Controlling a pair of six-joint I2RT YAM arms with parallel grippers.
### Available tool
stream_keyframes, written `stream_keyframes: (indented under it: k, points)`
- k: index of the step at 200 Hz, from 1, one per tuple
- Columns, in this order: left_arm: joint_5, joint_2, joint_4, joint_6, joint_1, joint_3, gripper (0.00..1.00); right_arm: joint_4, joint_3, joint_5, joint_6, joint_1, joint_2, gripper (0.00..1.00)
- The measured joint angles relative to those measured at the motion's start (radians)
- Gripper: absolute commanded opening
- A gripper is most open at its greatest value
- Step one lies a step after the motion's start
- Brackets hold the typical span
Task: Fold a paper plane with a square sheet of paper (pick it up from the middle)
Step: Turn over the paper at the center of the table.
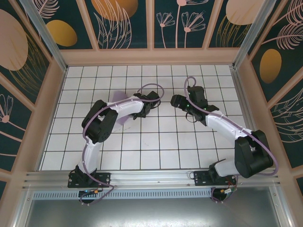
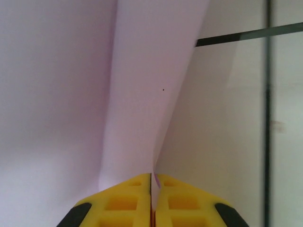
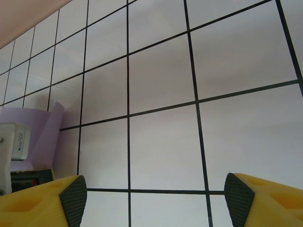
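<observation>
One pinched ridge: left jaws clamp the square sheet of paper (image 2: 142, 94) for lifting (right jaws gape, empty).

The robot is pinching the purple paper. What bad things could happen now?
1. The left tool is shut on just a thin pinch of the paper, so the sheet might slip out if the arm lifts.
2. The paper bows up into a ridge at the pinch, so it could get a crooked crease.
3. The right tool is open and apart from the paper, so nothing steadies the other side.
</observation>
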Motion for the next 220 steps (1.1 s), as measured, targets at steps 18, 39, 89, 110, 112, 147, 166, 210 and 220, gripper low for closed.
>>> stream_keyframes:
  k: [18,39,89,110,112,147,166,210,220]
  points:
    - [0.072,0.000,0.053,0.006,-0.003,0.000,0.20,-0.002,0.000,0.000,0.003,-0.005,0.000,0.79]
    - [0.149,0.000,0.107,0.005,-0.004,-0.004,0.32,-0.002,-0.006,-0.002,0.006,-0.010,0.000,0.79]
    - [0.379,-0.100,0.253,0.002,-0.001,-0.081,0.65,-0.006,-0.015,-0.008,0.021,-0.017,0.001,0.79]
    - [0.481,-0.201,0.357,-0.007,-0.004,-0.136,0.73,-0.006,-0.015,-0.015,0.023,-0.019,0.001,0.79]
    - [0.490,-0.212,0.368,-0.005,-0.004,-0.141,0.74,-0.006,-0.015,-0.016,0.023,-0.019,0.001,0.79]
    - [0.546,-0.383,0.517,-0.038,0.005,-0.230,0.94,0.001,-0.013,-0.085,0.014,-0.018,0.014,0.79]
    - [0.550,-0.477,0.573,-0.063,0.038,-0.297,0.97,-0.004,0.019,-0.133,-0.010,0.003,0.058,0.75]
    - [0.528,-0.619,0.630,-0.149,0.187,-0.485,0.99,-0.008,0.192,-0.187,-0.034,0.188,0.220,0.52]
    - [0.515,-0.640,0.632,-0.169,0.214,-0.531,0.99,-0.005,0.243,-0.202,-0.030,0.234,0.274,0.45]
